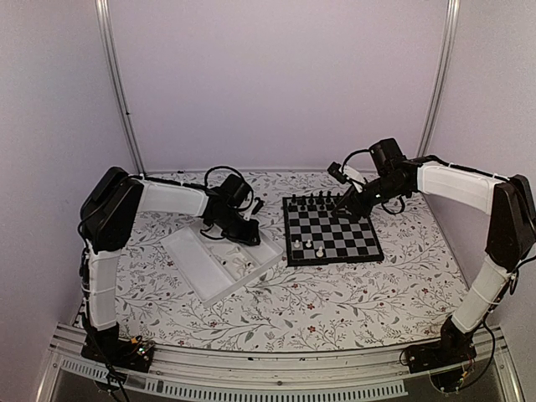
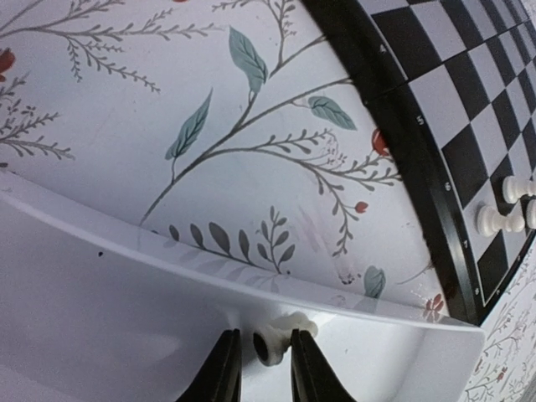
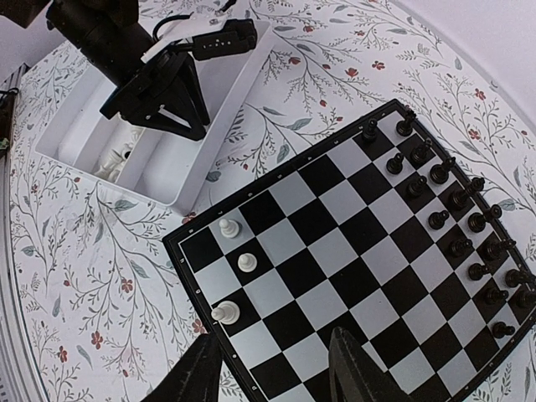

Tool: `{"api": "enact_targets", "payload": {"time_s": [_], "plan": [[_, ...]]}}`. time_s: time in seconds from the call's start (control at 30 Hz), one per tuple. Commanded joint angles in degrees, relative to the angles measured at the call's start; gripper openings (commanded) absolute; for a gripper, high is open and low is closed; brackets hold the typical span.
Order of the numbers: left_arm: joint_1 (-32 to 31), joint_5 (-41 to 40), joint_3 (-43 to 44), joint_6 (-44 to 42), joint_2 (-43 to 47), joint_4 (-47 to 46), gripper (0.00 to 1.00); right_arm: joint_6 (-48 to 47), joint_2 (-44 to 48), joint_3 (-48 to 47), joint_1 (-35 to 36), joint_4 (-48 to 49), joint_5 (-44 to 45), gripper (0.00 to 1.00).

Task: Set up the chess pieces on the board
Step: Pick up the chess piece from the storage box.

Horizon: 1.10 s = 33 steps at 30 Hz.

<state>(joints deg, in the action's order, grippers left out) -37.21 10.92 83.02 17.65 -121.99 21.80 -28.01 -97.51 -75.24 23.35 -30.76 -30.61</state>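
Left claw straddles a white chessman — grip unclear — right claw released.

The board carries small white digits along its border. In the left wrist view, 4, 5 and 6 can be made out. In the other views they are too small to read.
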Motion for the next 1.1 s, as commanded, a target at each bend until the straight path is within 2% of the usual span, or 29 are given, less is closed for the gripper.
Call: {"api": "enact_targets", "payload": {"time_s": [0.0, 0.17, 0.37, 0.63, 0.8, 0.9, 0.97, 1.07], "plan": [[0.29, 0.03, 0.21, -0.03, -0.31, 1.14, 0.2, -0.38, 1.27, 0.92, 0.14, 0.87, -0.15, 0.47], [0.3, 0.85, 0.21, -0.56, -1.03, 0.08, 0.18, -0.38, 1.14, 1.04, 0.14, 0.88, -0.22, 0.47], [0.44, 1.48, -0.22, -1.03, -0.41, -0.14, 0.07, 0.3, 0.33, 0.81, 0.12, 0.89, -1.97, 0.47], [2.56, 3.17, -5.17, 0.61, 8.79, -3.85, 0.05, 2.79, -0.91, -1.16, 0.91, 1.66, -7.44, 0.47], [3.37, 8.04, -8.42, 3.72, 14.27, -8.66, 0.06, 2.73, -3.34, -6.18, 4.45, -0.59, -5.16, 0.47], [3.37, 10.28, -9.31, 7.02, 16.26, -11.91, 0.06, 3.37, -6.29, -10.28, 7.15, -0.85, -0.03, 0.46], [3.37, 12.95, -10.36, 10.25, 17.3, -15.64, 0.07, 7.06, -8.59, -13.35, 8.0, -0.34, 2.15, 0.46], [3.41, 16.31, -12.19, 15.46, 18.26, -21.75, 0.08, 11.89, -11.41, -17.06, 8.39, 0.62, 0.12, 0.45]]}}
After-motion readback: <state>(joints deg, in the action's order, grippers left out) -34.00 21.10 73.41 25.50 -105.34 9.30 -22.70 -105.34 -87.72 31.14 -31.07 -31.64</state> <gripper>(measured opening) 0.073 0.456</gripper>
